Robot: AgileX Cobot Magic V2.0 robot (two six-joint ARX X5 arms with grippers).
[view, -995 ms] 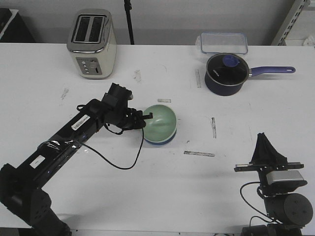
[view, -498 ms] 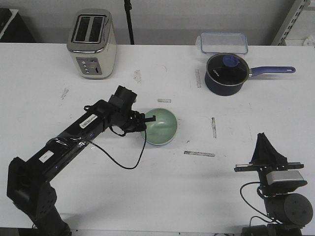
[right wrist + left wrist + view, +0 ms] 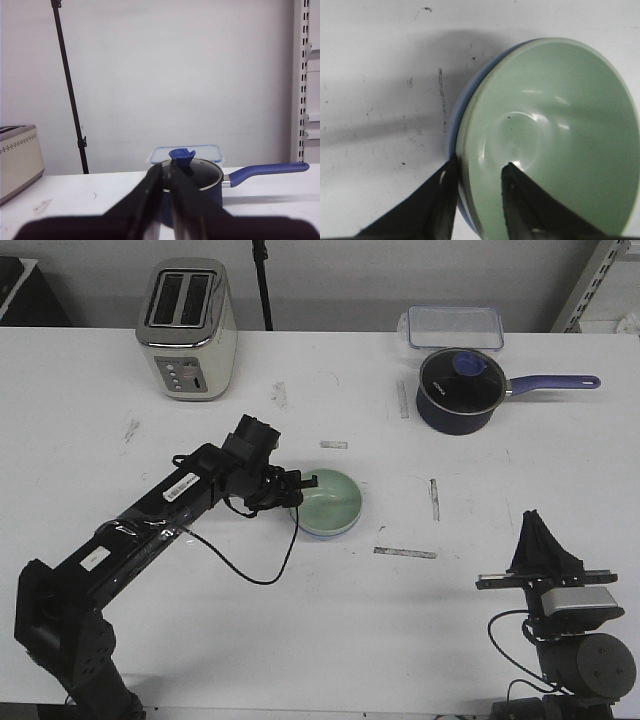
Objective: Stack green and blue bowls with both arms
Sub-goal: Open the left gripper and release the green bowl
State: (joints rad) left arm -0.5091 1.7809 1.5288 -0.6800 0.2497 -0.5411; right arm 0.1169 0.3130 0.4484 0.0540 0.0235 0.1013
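Your green bowl (image 3: pixel 329 500) is a smooth, glossy, round dish of pale mint, nested inside the blue bowl (image 3: pixel 456 131), of which only a thin periwinkle crescent shows along one side in the left wrist view; in the front view the blue shows as a narrow band under the green rim. The stacked pair sits flat on the white table (image 3: pixel 300 620), near its centre, with the matte surface around it scuffed and marked with grey smudges. Your left gripper (image 3: pixel 300 482) reaches the stack at its 9 o'clock edge; the thin, pointed black fingers (image 3: pixel 440 200) straddle the green rim, one outside against the blue wall and one inside the green hollow, a small gap showing between them and the rim, so I cannot tell whether they pinch the rim or have let go. Your right gripper (image 3: pixel 533 530) stands well apart at 4 o'clock from the bowls, its tapered black jaws drawn together with only a sliver between them, holding nothing. Beyond it, at 1 o'clock from the bowls, stands the dark saucepan (image 3: pixel 458 390) with a glass lid and a purple handle.
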